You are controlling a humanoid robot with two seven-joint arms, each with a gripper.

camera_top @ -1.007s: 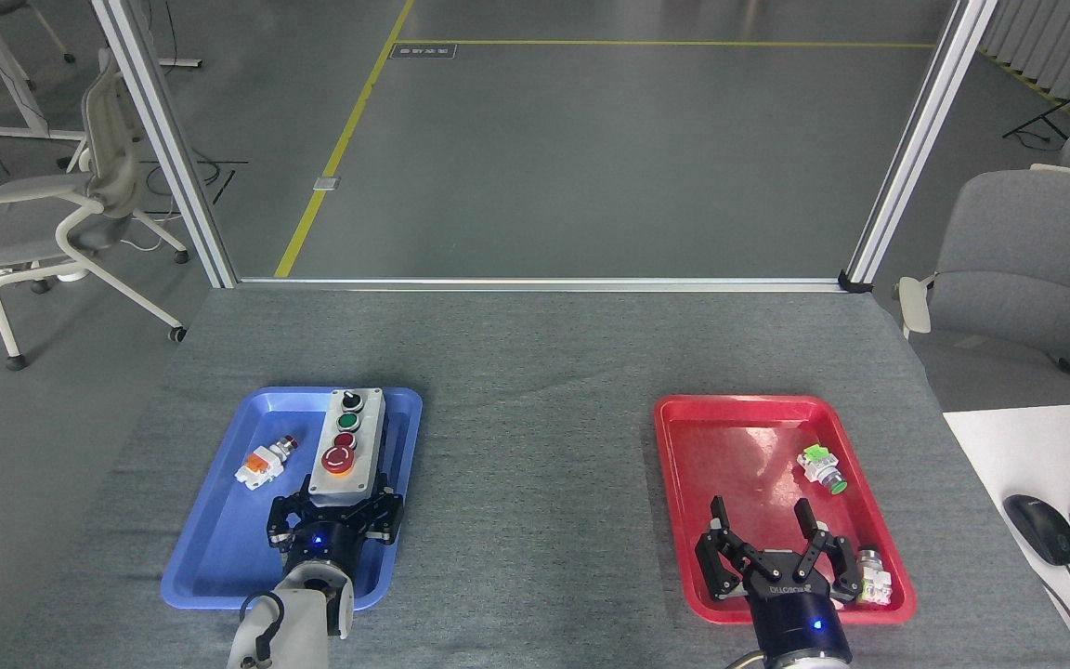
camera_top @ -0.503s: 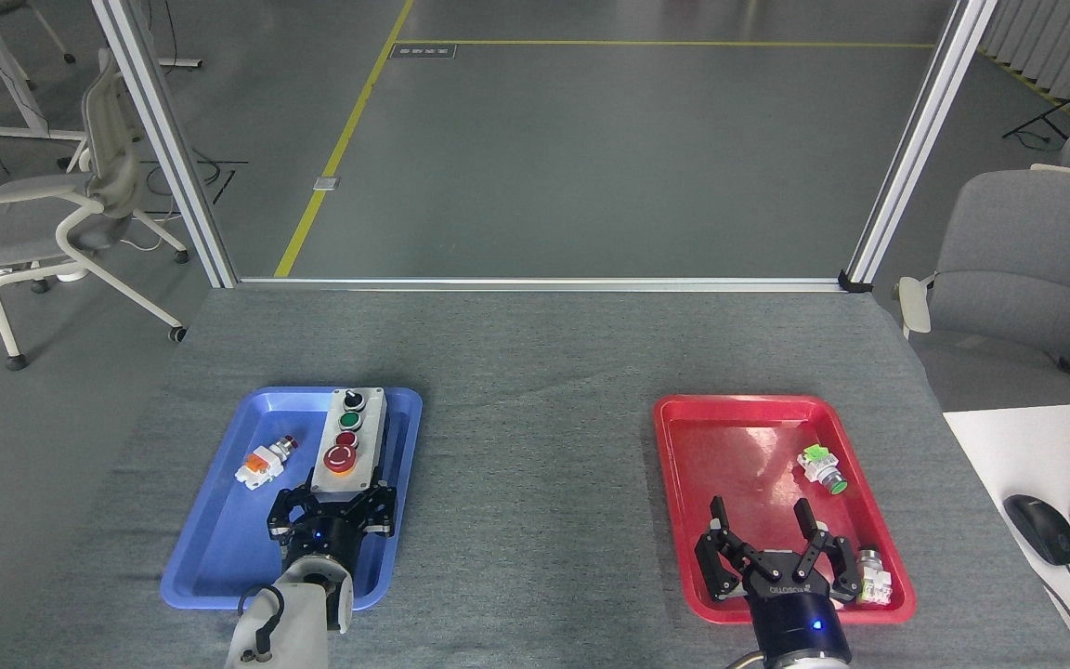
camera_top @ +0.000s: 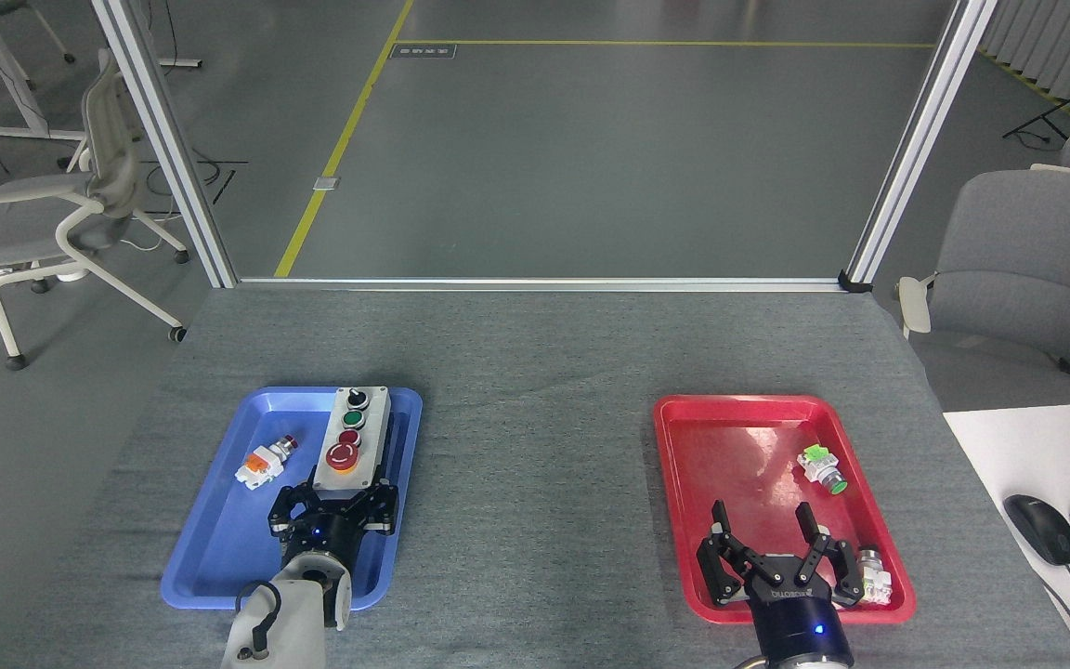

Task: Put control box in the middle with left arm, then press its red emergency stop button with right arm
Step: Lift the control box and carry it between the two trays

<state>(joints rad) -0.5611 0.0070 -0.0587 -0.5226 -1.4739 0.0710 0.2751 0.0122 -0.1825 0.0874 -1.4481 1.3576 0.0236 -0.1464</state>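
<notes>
Blue tray (camera_top: 219, 548) (red tray (camera_top: 711, 437) opposite).

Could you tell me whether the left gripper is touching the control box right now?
Touching. In the head view, the left gripper closes around the near end of the control box in the blue tray, its fingers overlapping the box's edges with no gap visible.

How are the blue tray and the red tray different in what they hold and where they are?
The blue tray lies on the left of the table; the red tray lies on the right. The blue tray holds the control box and an orange-and-white switch; the red tray holds a green-capped switch and a silver-and-white part, no box. Both are shallow rectangular trays, each with a gripper over its near end.
</notes>
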